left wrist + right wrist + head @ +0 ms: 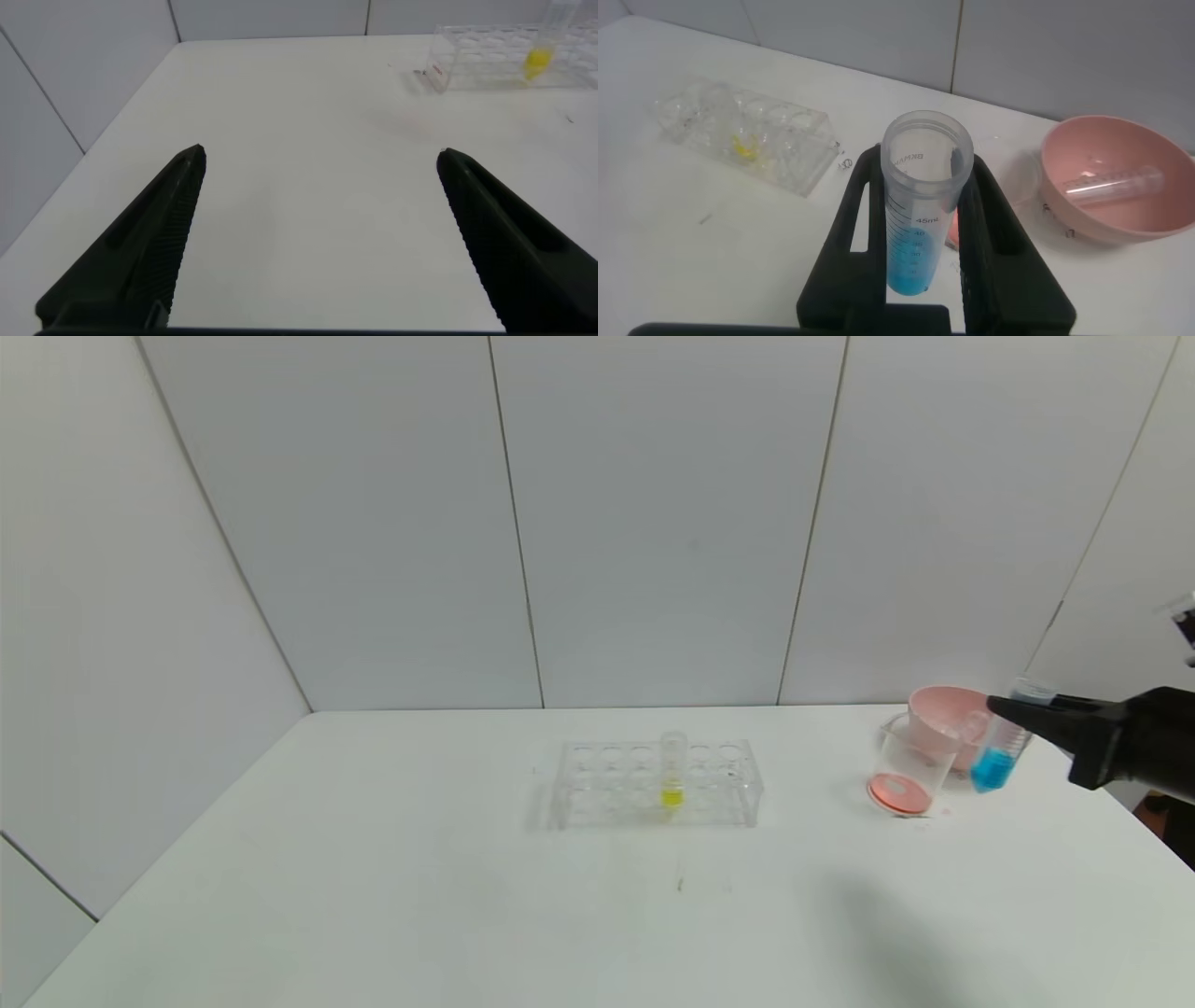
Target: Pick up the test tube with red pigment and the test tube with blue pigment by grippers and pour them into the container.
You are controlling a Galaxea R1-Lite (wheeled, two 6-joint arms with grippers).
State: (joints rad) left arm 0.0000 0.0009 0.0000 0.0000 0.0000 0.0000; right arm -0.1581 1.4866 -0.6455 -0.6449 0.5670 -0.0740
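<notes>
My right gripper [1004,709] is shut on the test tube with blue pigment [997,751] and holds it nearly upright above the table, just right of the container [901,770]. The right wrist view shows the fingers clamping the tube [920,233] near its open top, with cyan liquid in its lower part. The container is a clear beaker with orange-red liquid at its bottom. No tube with red liquid is in view. My left gripper [320,152] is open and empty over bare table at the left, outside the head view.
A pink bowl [938,714] stands right behind the beaker; a clear empty tube [1106,185] lies in it. A clear rack [653,784] at the table's middle holds a yellow-liquid tube [672,775]. The table's right edge is close to the right arm.
</notes>
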